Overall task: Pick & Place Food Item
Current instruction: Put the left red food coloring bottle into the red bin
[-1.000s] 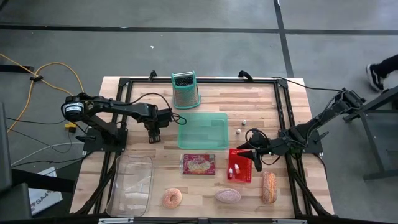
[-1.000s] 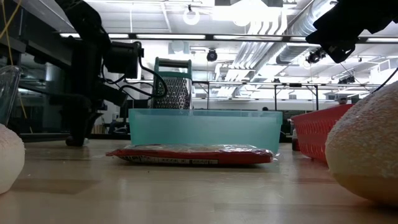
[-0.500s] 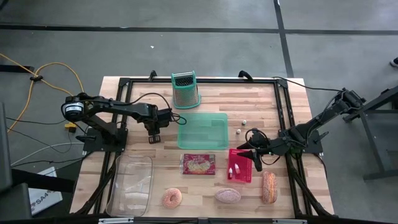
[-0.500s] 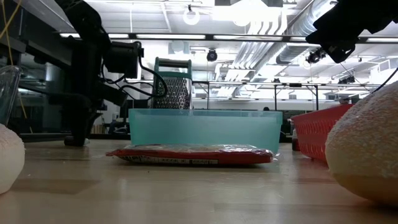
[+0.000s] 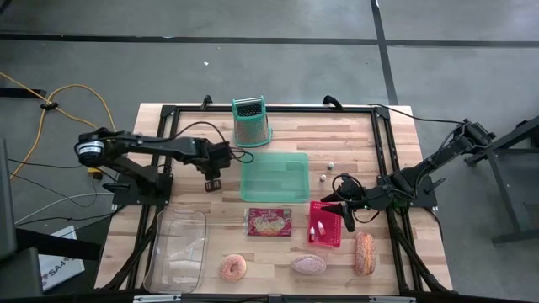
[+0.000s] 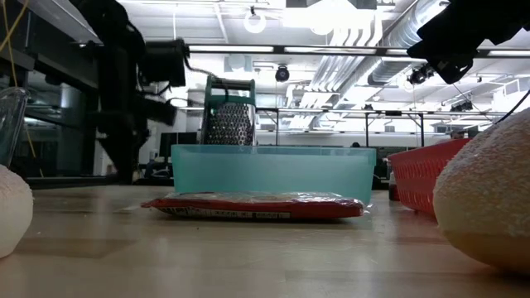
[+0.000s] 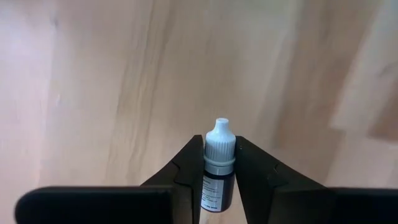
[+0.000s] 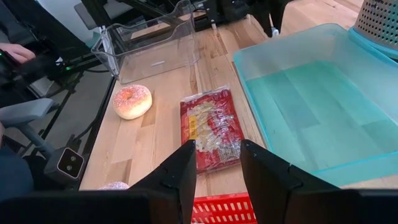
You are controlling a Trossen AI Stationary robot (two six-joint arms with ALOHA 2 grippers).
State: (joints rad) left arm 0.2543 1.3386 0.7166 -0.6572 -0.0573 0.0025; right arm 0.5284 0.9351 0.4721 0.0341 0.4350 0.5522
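My left gripper [image 5: 210,180] hangs over bare wood left of the green bin [image 5: 274,175], shut on a small dark dropper bottle [image 7: 217,177] with a white cap. My right gripper [image 5: 342,212] is raised above the red basket [image 5: 325,224], open with nothing between its fingers [image 8: 217,165]. A red food packet [image 5: 269,223] lies flat in front of the bin. A frosted donut [image 5: 233,268], a pink pastry [image 5: 308,264] and a bread loaf [image 5: 364,252] rest on the table near its front edge. My left gripper pinches the bottle's white cap between its two fingertips, with the dark body behind. The fingers point steeply down and lie along the bottle. The cap's tip sticks out past the fingertips toward the wood; the bottle looks clear of the table.
A clear plastic tub [image 5: 178,250] stands at the front left. A metal grater [image 5: 251,122] in a green frame stands behind the bin. Two small white cubes [image 5: 326,172] lie right of the bin. Small bottles lie in the red basket. A black frame [image 5: 168,114] rims the table.
My left gripper has risen from the table and tipped, shifting a little toward the green bin. The right arm has kept still.
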